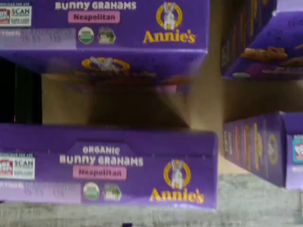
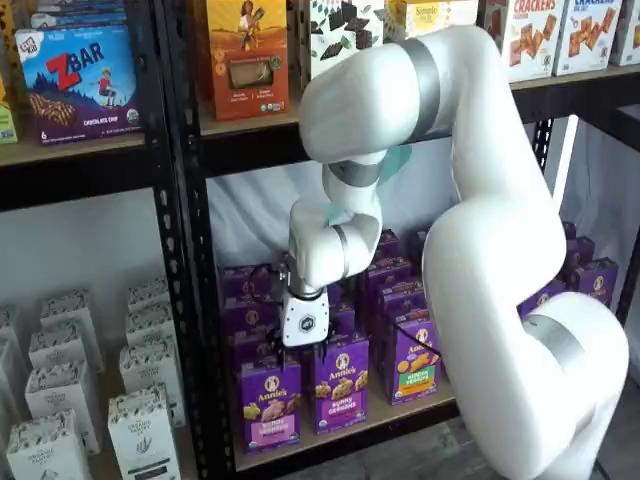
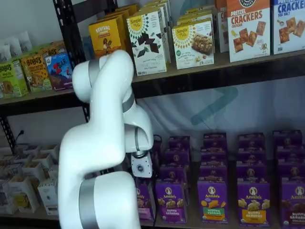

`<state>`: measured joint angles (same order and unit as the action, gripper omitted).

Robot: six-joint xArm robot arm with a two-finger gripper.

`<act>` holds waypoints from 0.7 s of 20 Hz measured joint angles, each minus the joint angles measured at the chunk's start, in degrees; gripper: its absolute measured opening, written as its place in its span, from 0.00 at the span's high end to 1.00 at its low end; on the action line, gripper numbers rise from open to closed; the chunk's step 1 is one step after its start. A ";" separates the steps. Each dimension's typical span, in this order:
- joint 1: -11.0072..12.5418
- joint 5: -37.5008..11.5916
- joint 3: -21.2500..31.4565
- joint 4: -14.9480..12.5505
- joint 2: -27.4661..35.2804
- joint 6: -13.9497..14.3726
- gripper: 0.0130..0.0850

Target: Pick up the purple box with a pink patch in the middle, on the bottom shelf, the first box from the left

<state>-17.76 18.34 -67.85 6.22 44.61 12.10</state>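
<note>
White arm (image 2: 480, 250) fronts tan bottom shelf (image 2: 400, 415); pincer (image 2: 322, 345) state unclear.

A glossy white robot arm (image 2: 500, 250) of thick rounded segments, ringed at its joints by grey bands. Its wrist ends in a small white gripper body (image 2: 304, 322) bearing a round dark logo, seen in both shelf views; a thin black cable (image 3: 155, 143) loops beside it.
</note>
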 joint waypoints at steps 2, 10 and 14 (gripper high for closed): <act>0.08 0.10 -1.60 -0.25 1.09 0.15 0.00; 0.31 0.85 -5.49 -1.65 3.46 1.26 0.00; 0.38 1.47 -5.65 -2.44 3.38 1.96 0.00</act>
<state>-17.38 19.81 -73.49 3.78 47.99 14.06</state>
